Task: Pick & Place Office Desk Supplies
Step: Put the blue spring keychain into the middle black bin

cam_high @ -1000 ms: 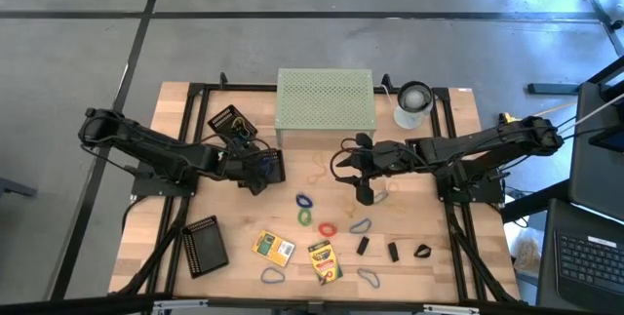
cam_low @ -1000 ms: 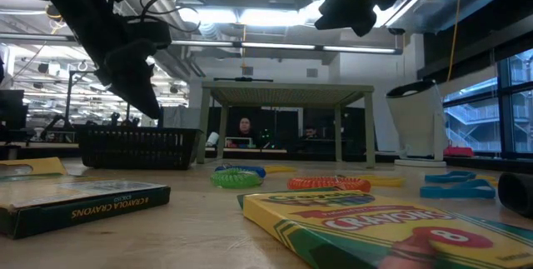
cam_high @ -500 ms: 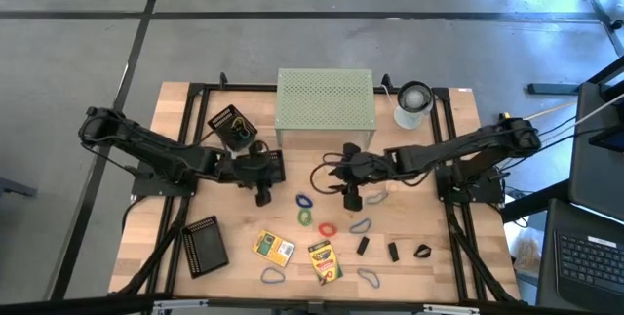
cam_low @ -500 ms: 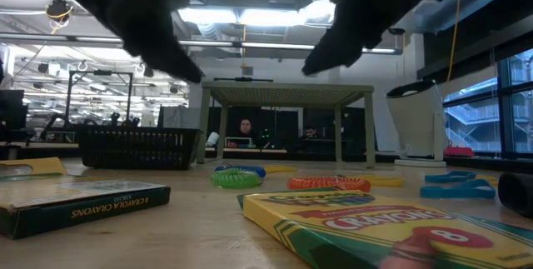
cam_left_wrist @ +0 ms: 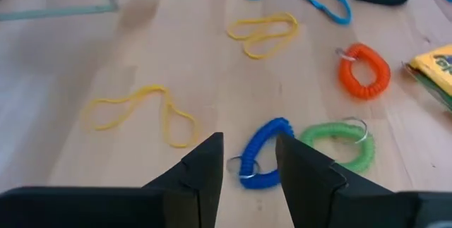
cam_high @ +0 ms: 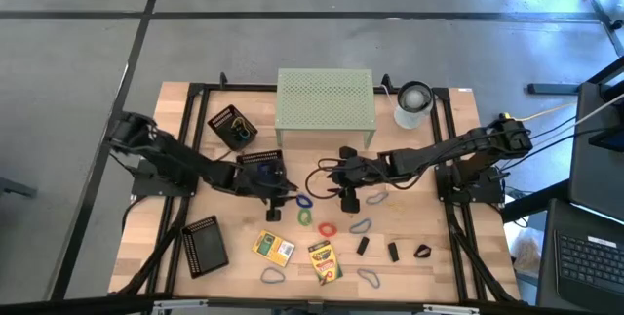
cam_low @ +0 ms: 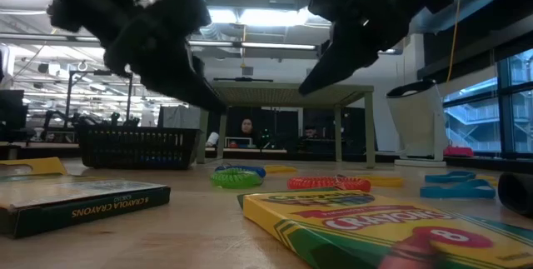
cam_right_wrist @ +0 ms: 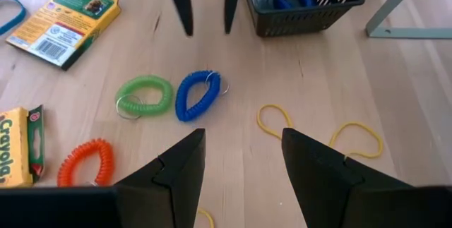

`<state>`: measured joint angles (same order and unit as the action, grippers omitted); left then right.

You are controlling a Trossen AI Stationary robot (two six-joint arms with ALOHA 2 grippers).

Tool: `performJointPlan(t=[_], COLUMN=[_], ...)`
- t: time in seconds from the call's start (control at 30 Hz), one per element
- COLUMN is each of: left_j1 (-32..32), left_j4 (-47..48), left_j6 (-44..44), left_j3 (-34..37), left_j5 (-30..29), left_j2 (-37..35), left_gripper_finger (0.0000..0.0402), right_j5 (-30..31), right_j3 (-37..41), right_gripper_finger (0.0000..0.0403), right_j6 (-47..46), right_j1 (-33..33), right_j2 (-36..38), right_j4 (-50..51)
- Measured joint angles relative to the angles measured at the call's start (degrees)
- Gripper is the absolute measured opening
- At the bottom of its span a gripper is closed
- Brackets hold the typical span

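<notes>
open tool (cam_right_wrist: 240, 159), blue coil (cam_right_wrist: 197, 94), green coil (cam_right_wrist: 145, 95)

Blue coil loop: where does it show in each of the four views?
High: blue coil, table centre, between both grippers.
Low: low centre-left, just behind the green coil.
Left wrist: bottom centre, between the fingers.
Right wrist: centre.
Shared landmark: the green coil right beside it.

Open-plan lab: ceiling strip lights (cam_low: 250, 15), workstations beyond.
</notes>
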<state>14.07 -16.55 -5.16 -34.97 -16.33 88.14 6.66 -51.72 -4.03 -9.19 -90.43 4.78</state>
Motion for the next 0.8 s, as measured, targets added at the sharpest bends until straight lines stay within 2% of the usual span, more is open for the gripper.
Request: performJointPlan(t=[0.17, 0.37, 0.57, 0.8], left_j1=[-0.5, -0.5, -0.9, -2.2], left_j4=[0.2, 4.4, 13.9, 15.1], left_j6=[0.8, 4.7, 5.1, 6.2], left_j3=[-2.4, -7.4, -11.8, -12.3], left_j5=[4.5, 7.1, 5.0, 5.3], left_j2=[5.4, 10.6, 13.3, 13.7], left_gripper_finger=[0.0132, 0.0165, 0.0196, 0.0194], right_j5=[0.0, 0.0, 0.0, 0.0], right_j3=[0.0, 0.0, 0.0, 0.0], right_gripper_finger=[0.0192, 0.0192, 0.0192, 0.0192], right_j6=[0.0, 0.0, 0.0, 0.0], right_j1=[0.0, 0.0, 0.0, 0.0], right_j2=[0.0, 0.0, 0.0, 0.0], right_j4=[0.0, 0.0, 0.2, 0.2])
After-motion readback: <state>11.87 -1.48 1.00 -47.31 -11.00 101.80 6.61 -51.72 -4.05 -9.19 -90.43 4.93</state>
